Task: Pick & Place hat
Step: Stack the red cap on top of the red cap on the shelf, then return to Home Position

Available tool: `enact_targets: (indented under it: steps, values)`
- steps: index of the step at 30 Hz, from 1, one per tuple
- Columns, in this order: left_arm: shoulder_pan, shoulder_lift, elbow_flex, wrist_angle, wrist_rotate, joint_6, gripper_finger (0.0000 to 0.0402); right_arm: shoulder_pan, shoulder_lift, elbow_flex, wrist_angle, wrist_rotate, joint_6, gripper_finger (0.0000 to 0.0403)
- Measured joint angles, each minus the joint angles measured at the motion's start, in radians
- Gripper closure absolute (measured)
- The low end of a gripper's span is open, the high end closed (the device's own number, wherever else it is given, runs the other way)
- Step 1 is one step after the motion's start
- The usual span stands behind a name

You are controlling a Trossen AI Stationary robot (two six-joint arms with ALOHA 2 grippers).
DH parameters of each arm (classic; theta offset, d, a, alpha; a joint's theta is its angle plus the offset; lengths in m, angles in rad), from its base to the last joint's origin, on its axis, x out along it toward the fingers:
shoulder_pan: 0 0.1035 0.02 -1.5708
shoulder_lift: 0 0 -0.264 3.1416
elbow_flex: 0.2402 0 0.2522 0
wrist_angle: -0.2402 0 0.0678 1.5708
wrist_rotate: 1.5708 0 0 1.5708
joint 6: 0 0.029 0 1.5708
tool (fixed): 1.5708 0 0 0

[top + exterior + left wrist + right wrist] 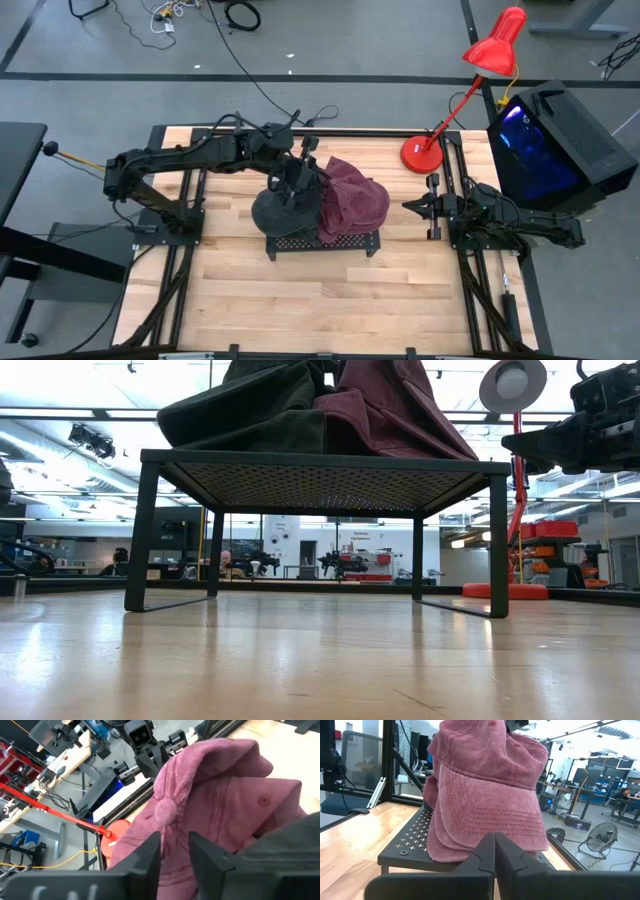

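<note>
Left gripper (300, 180) reaches inward, jaws parted — right gripper (412, 207) closed.

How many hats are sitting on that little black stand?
2. A dark hat lies on the stand's left part, under the left tool. A maroon hat lies beside it on the right part, touching it. Another could be hidden under them; I cannot tell.

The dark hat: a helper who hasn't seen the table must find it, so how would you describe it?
On the wooden table, find the low black perforated stand in the middle. Two hats lie on it; the dark hat is on the side nearer the left arm, under the left end effector, against the maroon hat.
</note>
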Motion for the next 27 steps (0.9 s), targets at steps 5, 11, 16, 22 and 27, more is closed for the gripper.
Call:
enact_targets:
  steps: [5,11,16,22,27]
  values:
    - [0.000,-0.020,0.000,0.028,-0.034,-0.004,0.0242,0.000,0.000,0.000,0.000,0.000,0.000,0.0399]
    - [0.002,-0.057,-0.001,0.016,-0.063,-0.003,0.0185,0.000,0.000,0.000,0.000,0.001,0.000,0.0399]
    - [-0.002,-0.116,0.000,-0.010,-0.098,-0.005,0.0165,0.000,0.000,0.000,-0.002,-0.001,0.000,0.0399]
    - [-0.005,-0.190,0.000,-0.112,-0.106,-0.057,0.0176,0.000,0.000,0.000,-0.001,-0.008,0.000,0.0399]
    - [-0.004,-0.244,0.000,-0.229,-0.106,-0.100,0.0230,0.000,0.000,0.000,0.000,-0.009,0.000,0.0399]
